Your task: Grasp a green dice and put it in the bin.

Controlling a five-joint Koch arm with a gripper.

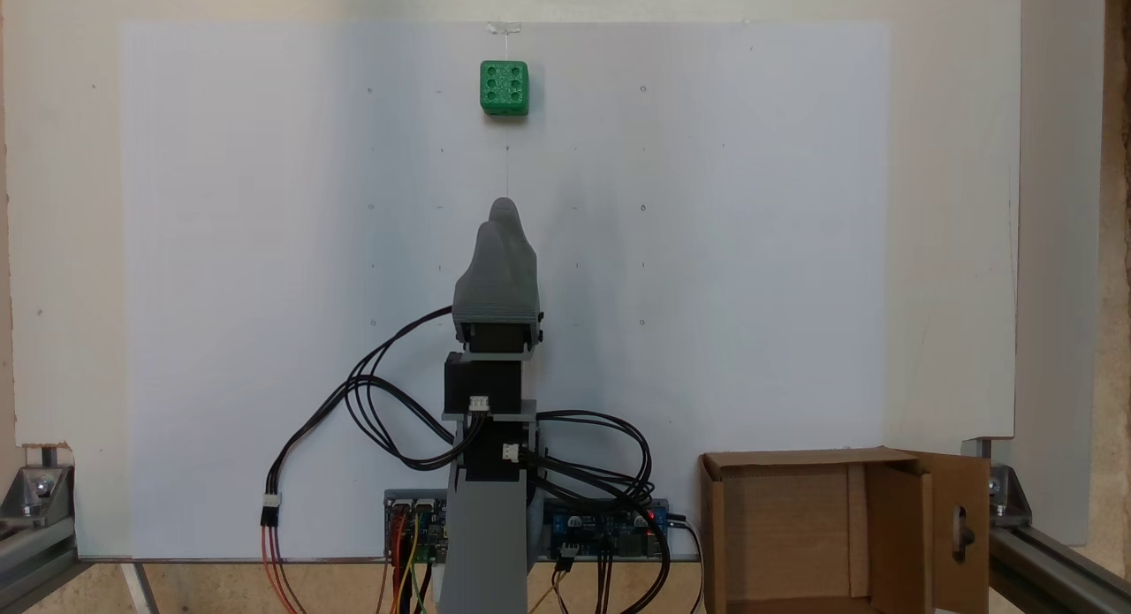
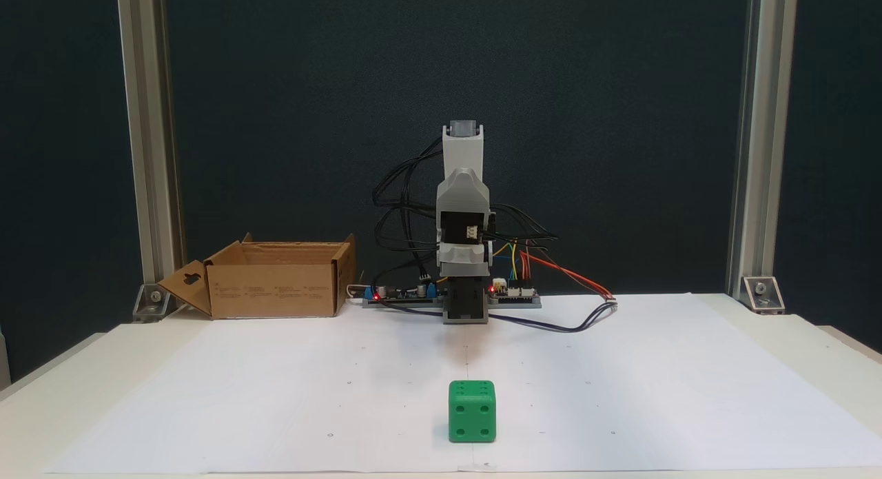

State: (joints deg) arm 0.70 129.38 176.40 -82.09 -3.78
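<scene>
The green dice sits alone on the white paper sheet, straight out in front of the arm and well apart from it. My gripper points toward the dice from the folded grey arm. Its two grey jaws overlap one behind the other, so no gap can be judged, and nothing shows between them. The bin is an open brown cardboard box beside the arm's base, at the lower right in one fixed view and at the left in the other. One of its flaps has a cut-out slot.
Circuit boards and looping black and coloured cables lie around the arm's base. Aluminium frame posts stand at the table's back corners. The white sheet spreads wide on both sides of the dice.
</scene>
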